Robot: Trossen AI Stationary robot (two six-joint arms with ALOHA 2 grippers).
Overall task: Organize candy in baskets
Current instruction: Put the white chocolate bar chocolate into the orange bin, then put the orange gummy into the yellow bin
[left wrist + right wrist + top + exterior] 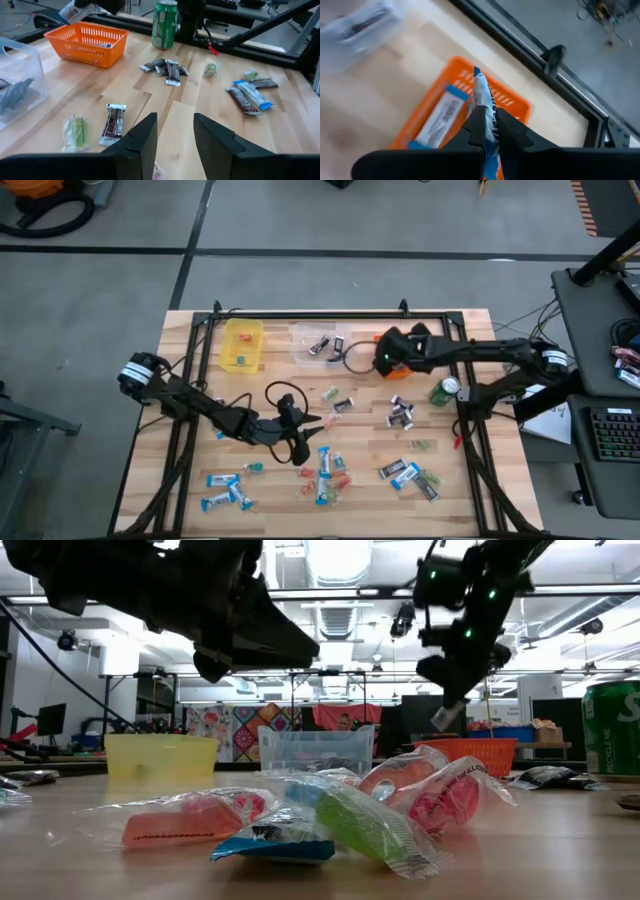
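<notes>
From above, the right gripper (385,360) hangs over the orange basket (402,370) at the far side of the table (190,380), with the clear basket (305,340) just beside it and the yellow basket (243,345) farther off on the same side. The green can (444,390) stands close in front of the right arm. The left gripper (312,428) is over the middle of the table, its fingers parted with nothing between them. Loose candy lies ahead of it and to both sides: blue-and-white bars (222,480), dark pieces (401,415), and small red and green pieces (340,478).

At table height, the right gripper (447,712) hangs above the orange basket (480,755). The left gripper (300,648) is raised clear of the table, above a heap of red, green and blue candy (340,815) in the foreground.

In the left wrist view, the left gripper's (175,137) fingers (145,140) stand partly open, holding and touching nothing, with bare wood between them. A dark bar (114,122) and a green piece (75,132) lie just ahead to one side; the orange basket (85,45) and can (165,22) are well beyond.

In the right wrist view, the right gripper (487,125) is pinched tight on a blue-and-white bar (484,100), held directly above the orange basket (515,107), where another blue-and-white bar (442,117) already lies.
</notes>
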